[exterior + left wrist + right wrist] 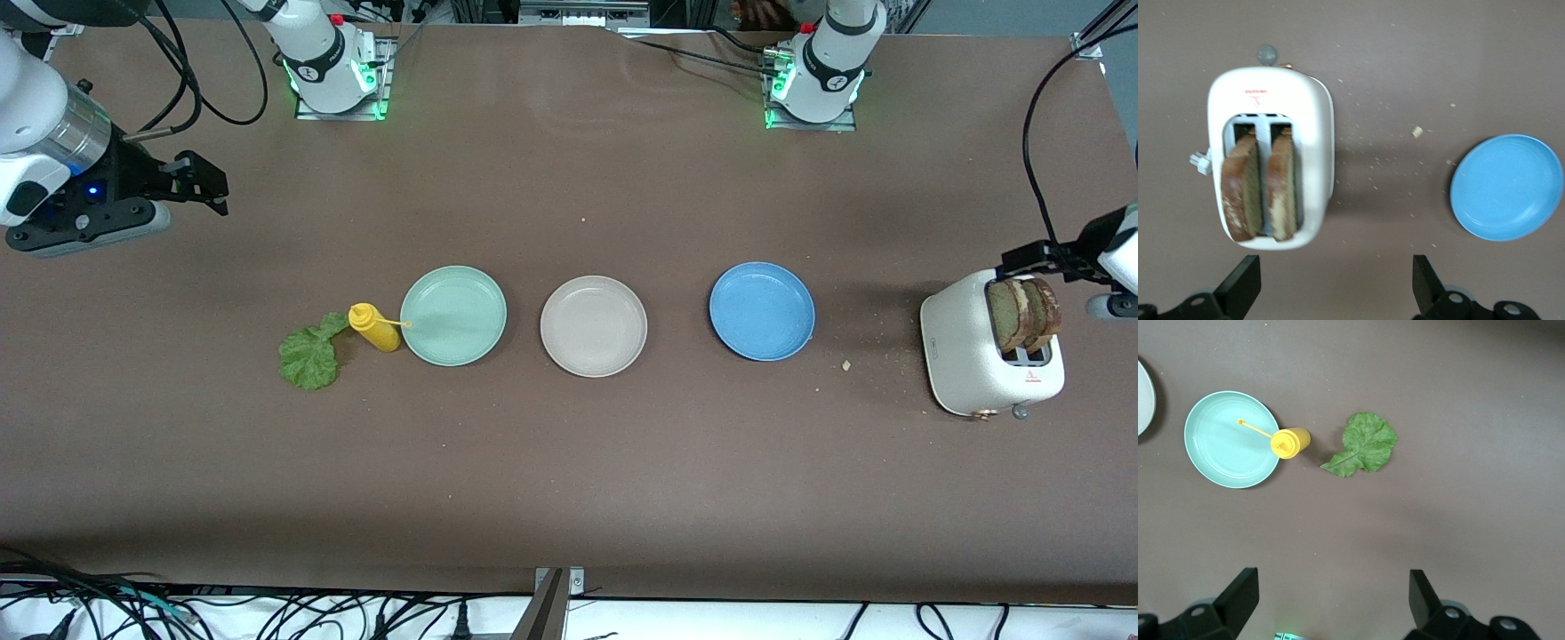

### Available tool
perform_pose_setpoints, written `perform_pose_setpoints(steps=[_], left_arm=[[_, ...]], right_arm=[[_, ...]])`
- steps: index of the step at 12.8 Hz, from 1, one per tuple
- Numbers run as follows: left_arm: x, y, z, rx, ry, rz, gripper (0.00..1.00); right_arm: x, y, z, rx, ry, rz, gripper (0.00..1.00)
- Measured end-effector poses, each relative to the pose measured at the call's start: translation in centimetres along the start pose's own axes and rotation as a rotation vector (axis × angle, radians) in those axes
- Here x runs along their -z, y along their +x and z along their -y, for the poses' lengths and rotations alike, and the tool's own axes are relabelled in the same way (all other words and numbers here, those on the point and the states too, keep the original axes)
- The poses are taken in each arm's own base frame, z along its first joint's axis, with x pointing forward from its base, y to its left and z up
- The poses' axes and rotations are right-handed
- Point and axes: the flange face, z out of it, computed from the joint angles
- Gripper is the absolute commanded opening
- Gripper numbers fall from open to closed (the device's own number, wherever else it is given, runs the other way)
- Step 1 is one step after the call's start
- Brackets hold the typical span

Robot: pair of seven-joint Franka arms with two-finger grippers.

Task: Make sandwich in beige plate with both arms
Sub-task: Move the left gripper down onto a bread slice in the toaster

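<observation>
Sandwich parts lie apart on the brown desk (569, 480), nothing stacked yet. Starting at the right arm's end, the right pincer (206, 185) hangs in the air over bare desk, its two black fingers (1238, 597) spread wide with nothing between them. Next comes the ruffled green lettuce leaf (309, 354), flat on the desk, and just beside it a yellow squeeze bottle (375, 327) whose thin nozzle reaches over the rim of the mint-green plate (453, 316). The beige plate (594, 326) sits at the middle of the row of three plates, holding nothing, with the mint-green plate toward the right arm's end and the blue plate (762, 311) toward the left arm's end. A few crumbs (845, 364) are scattered on the desk between the blue plate and the white toaster (991, 360). Two slices of toasted bread (1024, 313) stand upright in the toaster's slots, brown crusts showing. The left pincer (1045, 258) hovers by the toaster's top, fingers (1241, 283) parted wide and gripping nothing
</observation>
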Motion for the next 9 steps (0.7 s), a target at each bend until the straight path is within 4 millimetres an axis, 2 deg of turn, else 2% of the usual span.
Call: perform_pose_setpoints(steps=[3,7,9], left_arm=[[-4.5,0.4,2.1,0.010,0.021,-0.030,1.00],[-8.8,-0.3,2.2,-0.029,0.096,-0.084,1.00],[-10.0,-0.8,2.1,-0.047,0.118,-0.091,1.00]], right_arm=[[0.0,0.0,0.0,0.001,0.000,0.001,1.00],[0.0,0.0,-0.1,-0.001,0.000,0.000,1.00],[0.0,0.0,-0.1,-0.003,0.000,0.000,1.00]])
